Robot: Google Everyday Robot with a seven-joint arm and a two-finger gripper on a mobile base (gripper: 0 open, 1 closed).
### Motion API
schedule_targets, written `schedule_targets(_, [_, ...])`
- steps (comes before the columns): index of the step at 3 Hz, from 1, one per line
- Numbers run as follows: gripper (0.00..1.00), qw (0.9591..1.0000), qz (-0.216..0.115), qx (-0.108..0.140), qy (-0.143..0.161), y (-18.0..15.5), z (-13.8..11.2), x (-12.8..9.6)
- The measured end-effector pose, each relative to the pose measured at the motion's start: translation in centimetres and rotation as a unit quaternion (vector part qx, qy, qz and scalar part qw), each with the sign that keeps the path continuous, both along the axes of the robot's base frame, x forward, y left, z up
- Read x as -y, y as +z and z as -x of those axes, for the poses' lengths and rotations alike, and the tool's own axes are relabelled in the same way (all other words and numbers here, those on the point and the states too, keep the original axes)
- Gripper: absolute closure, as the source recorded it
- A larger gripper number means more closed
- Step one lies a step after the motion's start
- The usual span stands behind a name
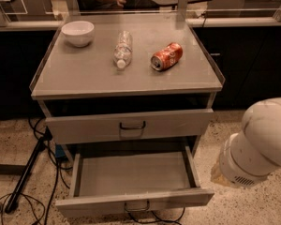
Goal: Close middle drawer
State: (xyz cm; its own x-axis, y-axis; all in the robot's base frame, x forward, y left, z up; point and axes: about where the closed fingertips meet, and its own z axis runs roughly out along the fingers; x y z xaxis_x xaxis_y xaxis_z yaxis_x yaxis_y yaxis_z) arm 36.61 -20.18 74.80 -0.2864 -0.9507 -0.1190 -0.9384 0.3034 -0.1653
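Observation:
The grey metal cabinet point(126, 74) stands in the middle of the camera view. The middle drawer point(131, 175) is pulled far out and shows an empty grey inside. Its low front point(93, 204) faces me near the bottom edge and carries a small dark loop handle point(137, 206). The top drawer point(84, 126), with its own loop handle point(132, 125), sits above it and stands out only slightly. The lowest drawer is hidden under the open one. My white arm point(262, 144) hangs at the right, beside the open drawer's right front corner. The gripper itself is in view.
On the cabinet top lie a white bowl point(78, 33), a clear plastic bottle point(122, 49) on its side and a red soda can point(167, 56) on its side. Black cables point(51, 172) and a stand leg point(25, 172) lie on the speckled floor at the left. A person sits behind the cabinet.

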Motion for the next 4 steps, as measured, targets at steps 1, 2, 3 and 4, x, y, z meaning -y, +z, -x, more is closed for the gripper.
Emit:
schedule_targets(1, [1.00,1.0000,0.000,-0.001,0.000,-0.2,0.1,0.0])
schedule_targets(2, [1.00,0.9999,-0.005,-0.009,-0.008,-0.9,0.6,0.0])
schedule_targets(3, [1.00,0.9987,-0.018,-0.035,-0.033,-4.4,1.9,-0.5])
schedule_targets(4, [1.00,0.9976,-0.023,-0.049,-0.044,-7.9,2.4,-1.7])
